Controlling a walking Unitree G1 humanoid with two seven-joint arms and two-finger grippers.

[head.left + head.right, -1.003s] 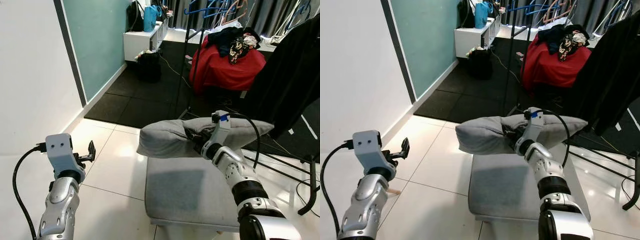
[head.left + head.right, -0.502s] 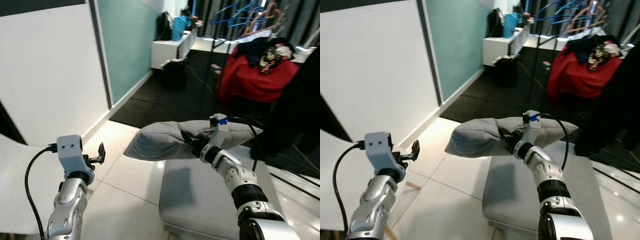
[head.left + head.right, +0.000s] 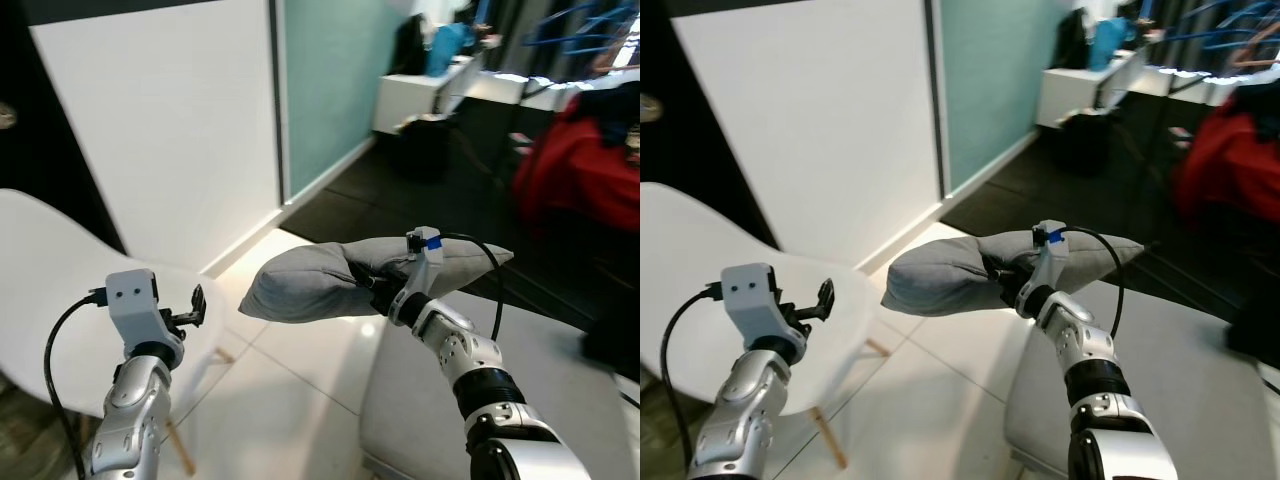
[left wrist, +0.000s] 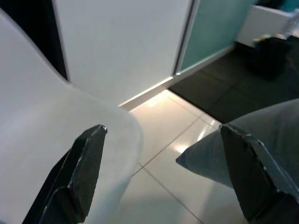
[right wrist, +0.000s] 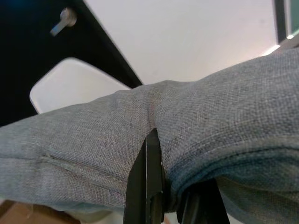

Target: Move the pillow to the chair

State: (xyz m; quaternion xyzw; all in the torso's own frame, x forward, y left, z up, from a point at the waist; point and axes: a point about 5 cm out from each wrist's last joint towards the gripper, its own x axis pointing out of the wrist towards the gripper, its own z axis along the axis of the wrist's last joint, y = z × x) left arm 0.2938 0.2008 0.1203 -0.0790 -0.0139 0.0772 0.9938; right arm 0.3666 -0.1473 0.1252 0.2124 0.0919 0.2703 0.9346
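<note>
We see right hand point(image 3: 378, 292) pinching grey pillow point(image 3: 320, 278) mid-length, fabric bunched around fingers point(image 5: 148, 177). Pillow held in air, level, above tiled floor point(image 3: 300, 370), clear of grey ottoman point(image 3: 560, 390) below right arm. White chair point(image 3: 50, 300) low on left, apart from pillow. Left hand point(image 4: 163, 172) raised over chair's seat edge, fingers spread, holding nothing.

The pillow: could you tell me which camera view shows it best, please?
The left eye view shows it best: the whole grey pillow hangs in the air, pinched by the right gripper, beside the white chair. The right wrist view gives close-up fabric; the left wrist view catches one corner.
</note>
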